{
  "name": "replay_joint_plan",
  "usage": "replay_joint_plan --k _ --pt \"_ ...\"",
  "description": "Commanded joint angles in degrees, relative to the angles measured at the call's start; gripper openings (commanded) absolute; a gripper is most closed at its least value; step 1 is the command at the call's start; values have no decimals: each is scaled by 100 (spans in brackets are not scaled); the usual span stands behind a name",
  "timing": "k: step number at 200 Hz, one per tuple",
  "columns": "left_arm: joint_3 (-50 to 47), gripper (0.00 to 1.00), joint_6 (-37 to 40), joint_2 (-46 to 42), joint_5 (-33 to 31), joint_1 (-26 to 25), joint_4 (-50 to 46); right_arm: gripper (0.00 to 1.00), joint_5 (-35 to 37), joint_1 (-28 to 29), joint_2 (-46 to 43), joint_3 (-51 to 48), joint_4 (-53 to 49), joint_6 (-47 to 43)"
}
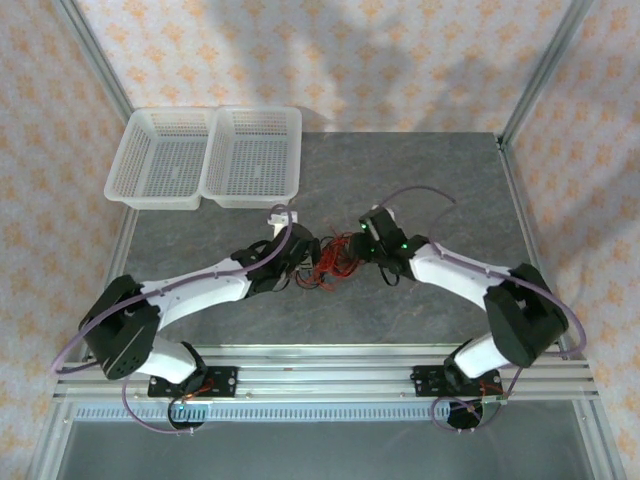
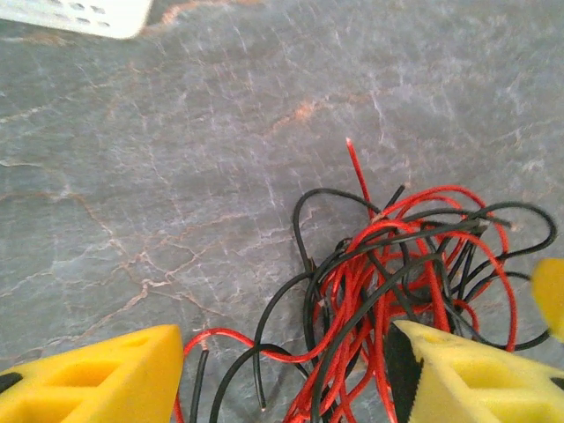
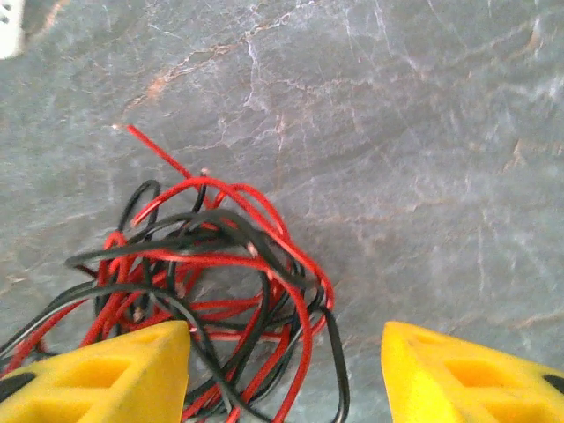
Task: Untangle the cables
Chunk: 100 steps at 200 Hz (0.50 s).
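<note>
Cables point(image 1: 325, 265): one red-black knot mid-frame on the table point(image 1: 420, 190). Left gripper point(image 2: 284, 342) and right gripper point(image 3: 286, 333) straddle it, fingers spread, pinching nothing. Step looks like picking a grip. Next: each pinches one strand, e.g. the loose red end point(image 2: 351, 154), then they pull apart.

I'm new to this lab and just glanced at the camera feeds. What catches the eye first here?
A knot of red and black cables lies in the middle of the grey table. It sits right between the left gripper and the right gripper, both with jaws standing open over it. Two white baskets sit side by side at the far left corner.
</note>
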Motion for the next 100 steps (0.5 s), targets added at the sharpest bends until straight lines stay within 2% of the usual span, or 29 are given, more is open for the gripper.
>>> replay_joint_plan --k 1,37,100 --pt "194 64 310 473 302 -66 102 59 -547 -39 -267 -554 634 1590" --pt "329 64 330 1074 615 -65 588 61 -746 -31 -398 -1374 1593 2791" --pt "247 60 254 1738 797 -59 1118 63 -873 109 329 -1299 2242 2984"
